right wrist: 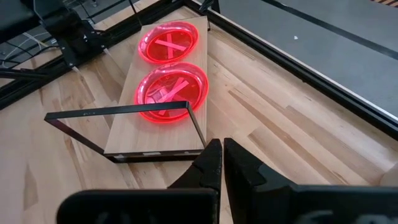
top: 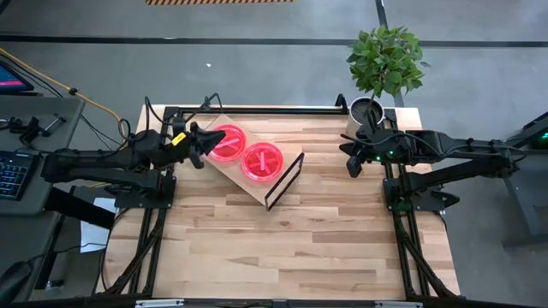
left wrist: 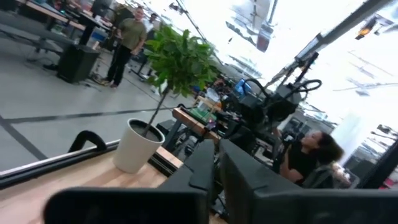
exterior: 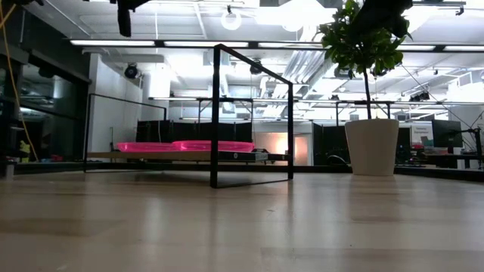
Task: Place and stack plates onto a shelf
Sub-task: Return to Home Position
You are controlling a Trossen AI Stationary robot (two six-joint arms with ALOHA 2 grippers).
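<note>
The shelf is a light wood board lying slantwise on the far-left part of the table. A black frame loop stands up at its near-right end. Two round pink-red plate piles rest flat on the board: one toward the far left, one beside it. How many plates each pile holds cannot be told. The right wrist view shows both piles. My left gripper is shut, raised above the board's left end and tipped upward. My right gripper is shut and hovers right of the shelf.
A potted plant stands at the table's far right corner, close to my right arm. The near half of the tabletop is bare wood. People are in the room beyond the table.
</note>
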